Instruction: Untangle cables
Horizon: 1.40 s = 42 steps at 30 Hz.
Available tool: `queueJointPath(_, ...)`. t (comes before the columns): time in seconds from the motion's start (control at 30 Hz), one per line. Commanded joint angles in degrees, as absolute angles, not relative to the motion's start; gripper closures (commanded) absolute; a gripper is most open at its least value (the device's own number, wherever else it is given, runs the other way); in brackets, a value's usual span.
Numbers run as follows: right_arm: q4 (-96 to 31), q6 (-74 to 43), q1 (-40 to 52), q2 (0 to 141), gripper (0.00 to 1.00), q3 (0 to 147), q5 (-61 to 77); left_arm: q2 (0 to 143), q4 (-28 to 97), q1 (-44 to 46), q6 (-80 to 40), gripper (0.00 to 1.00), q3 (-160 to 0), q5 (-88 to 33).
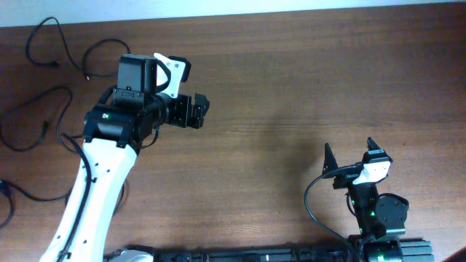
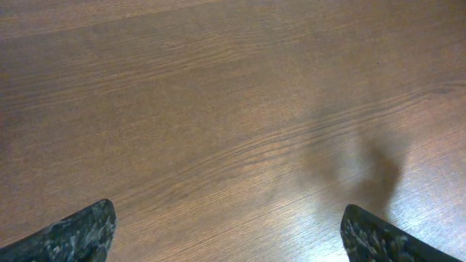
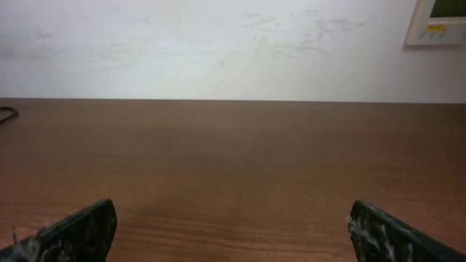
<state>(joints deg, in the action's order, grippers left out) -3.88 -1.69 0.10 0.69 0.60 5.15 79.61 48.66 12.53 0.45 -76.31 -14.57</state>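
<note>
Several thin black cables lie in loose loops at the table's far left in the overhead view: one near the back edge, one beside the left arm, one lower. My left gripper is open and empty, to the right of the cables and apart from them. In the left wrist view its fingertips are spread wide over bare wood. My right gripper is open and empty at the front right, far from the cables. The right wrist view shows only a cable end at the left edge.
The wooden table runs to a white wall at the back. A beige wall unit hangs at the upper right. The left arm's white link lies over the table's left front. A thicker black wire loops off the right arm.
</note>
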Motion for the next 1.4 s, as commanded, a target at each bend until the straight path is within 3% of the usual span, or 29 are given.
queueJointPath(0.0, -4.3, -2.0, 0.4, 0.2, 0.02, 0.3, 4.4, 79.2, 48.7, 12.6, 0.9, 0.01, -77.1, -14.7)
queueJointPath(0.53, -4.3, -2.0, 0.4, 0.2, 0.02, 0.3, 4.4, 79.0, 48.9, 12.6, 0.9, 0.01, -77.1, -14.7)
queueJointPath(0.67, -4.3, -2.0, 0.4, 0.2, 0.02, 0.3, 4.4, 75.4, 56.0, 12.6, 0.9, 0.01, -76.3, -11.7)
queueJointPath(0.93, -4.3, -2.0, 0.4, 0.2, 0.02, 0.3, 4.4, 60.2, 56.4, 1.9, 0.9, 0.01, -58.4, -9.1)
queueJointPath(1.07, -4.3, -2.0, 0.4, 0.2, 0.02, 0.3, 4.4, 45.3, 51.2, -4.9, 0.9, 0.01, -47.5, -9.8)
queueJointPath(1.17, -4.3, -2.0, 0.4, 0.2, 0.02, 0.3, 4.4, 31.9, 49.6, -5.7, 1.0, 0.01, -41.1, -10.2)
queueJointPath(1.37, -4.3, -2.0, 0.4, 0.2, 0.02, 0.3, 4.4, 19.2, 44.5, -4.2, 7.8, 0.01, -36.1, -14.4)
